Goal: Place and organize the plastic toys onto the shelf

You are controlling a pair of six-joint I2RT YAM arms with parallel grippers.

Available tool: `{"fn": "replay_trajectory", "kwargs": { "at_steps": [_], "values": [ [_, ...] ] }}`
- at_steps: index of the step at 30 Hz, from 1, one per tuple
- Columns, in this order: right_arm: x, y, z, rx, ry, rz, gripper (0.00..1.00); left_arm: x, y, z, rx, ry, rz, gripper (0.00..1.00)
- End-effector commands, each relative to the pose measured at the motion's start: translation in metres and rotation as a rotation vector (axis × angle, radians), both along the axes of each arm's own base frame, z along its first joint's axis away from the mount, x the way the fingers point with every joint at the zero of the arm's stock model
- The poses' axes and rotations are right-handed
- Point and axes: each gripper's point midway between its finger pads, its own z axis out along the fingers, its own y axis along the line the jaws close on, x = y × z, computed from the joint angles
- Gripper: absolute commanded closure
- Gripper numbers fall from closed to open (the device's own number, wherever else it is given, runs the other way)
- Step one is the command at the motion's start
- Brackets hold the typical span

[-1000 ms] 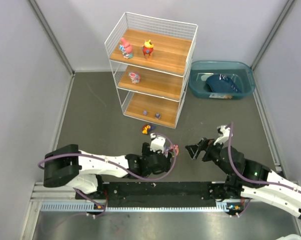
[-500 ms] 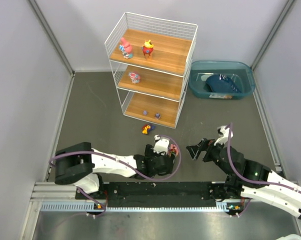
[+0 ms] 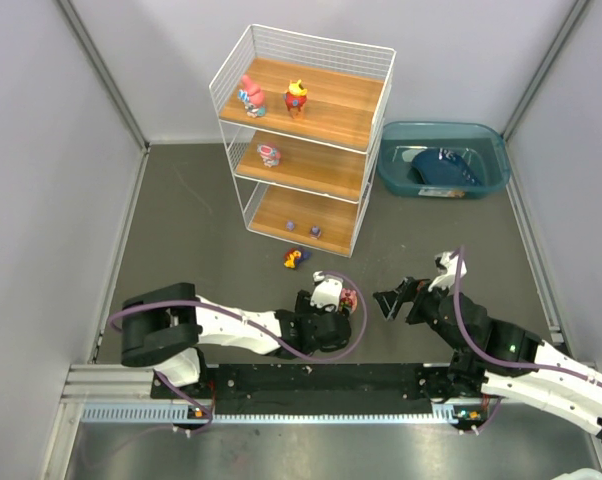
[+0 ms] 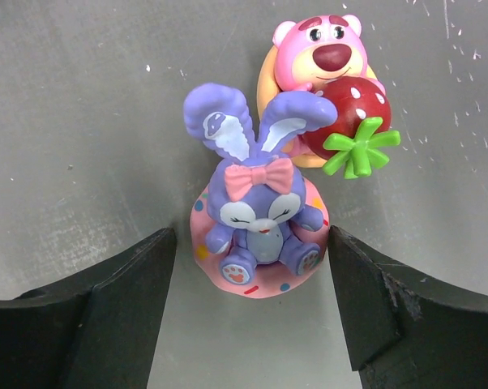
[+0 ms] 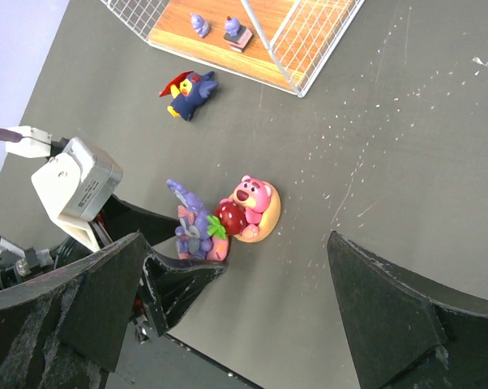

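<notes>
A purple bunny toy (image 4: 258, 231) on a pink base stands on the grey floor between the jaws of my open left gripper (image 4: 252, 271), untouched. A pink bear toy with a strawberry (image 4: 325, 89) leans against it behind. In the top view both sit at my left gripper (image 3: 338, 303). My right gripper (image 3: 389, 300) is open and empty just to their right. A dark blue and red toy (image 3: 295, 258) lies before the shelf (image 3: 366, 120). The shelf holds a pink toy (image 3: 251, 96) and a red toy (image 3: 297, 97) on top, one (image 3: 269, 154) in the middle, and two tiny purple ones (image 3: 303, 228) at the bottom.
A teal bin (image 3: 491, 165) with a dark blue item stands right of the shelf. Grey walls close in both sides. The right wrist view shows the bunny (image 5: 194, 227), the bear (image 5: 248, 209) and the blue toy (image 5: 189, 91).
My left arm has swung right and its gripper has closed in on the bunny and bear. The toys and my right arm have not moved.
</notes>
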Motion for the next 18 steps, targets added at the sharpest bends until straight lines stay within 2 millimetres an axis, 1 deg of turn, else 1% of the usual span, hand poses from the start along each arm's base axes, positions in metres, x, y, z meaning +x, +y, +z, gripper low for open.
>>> {"fn": "replay_trajectory", "kwargs": {
  "at_steps": [1, 4, 7, 8, 11, 12, 14, 15, 16, 17, 18],
  "values": [
    [0.006, -0.005, 0.021, 0.03, -0.039, -0.034, 0.05, 0.004, -0.009, 0.006, -0.018, -0.025, 0.006, 0.21],
    [0.006, -0.005, 0.02, 0.026, -0.04, -0.033, 0.05, 0.004, -0.01, 0.005, -0.019, -0.024, 0.003, 0.25],
    [0.006, -0.006, 0.021, 0.024, -0.042, -0.033, 0.05, 0.003, -0.01, 0.006, -0.033, -0.024, -0.002, 0.31],
    [0.006, -0.006, 0.021, 0.025, -0.042, -0.035, 0.05, 0.002, -0.01, 0.006, -0.035, -0.023, -0.006, 0.35],
    [0.006, -0.007, 0.022, 0.023, -0.044, -0.039, 0.05, 0.002, -0.009, 0.007, -0.037, -0.026, -0.01, 0.42],
    [0.007, -0.007, 0.022, 0.023, -0.046, -0.041, 0.05, 0.002, -0.008, 0.009, -0.042, -0.03, -0.011, 0.47],
    [0.007, -0.007, 0.023, 0.021, -0.048, -0.042, 0.05, 0.002, -0.007, 0.01, -0.046, -0.029, -0.017, 0.53],
    [0.007, -0.007, 0.023, 0.021, -0.049, -0.041, 0.06, 0.0, -0.005, 0.014, -0.056, -0.033, -0.021, 0.61],
    [0.007, -0.007, 0.024, 0.023, -0.05, -0.042, 0.06, 0.0, -0.002, 0.016, -0.057, -0.038, -0.021, 0.66],
    [0.007, -0.008, 0.024, 0.023, -0.052, -0.043, 0.06, -0.001, -0.001, 0.019, -0.062, -0.041, -0.022, 0.75],
    [0.007, -0.008, 0.024, 0.024, -0.051, -0.044, 0.07, -0.002, 0.003, 0.027, -0.077, -0.056, -0.02, 0.83]
  ]
}}
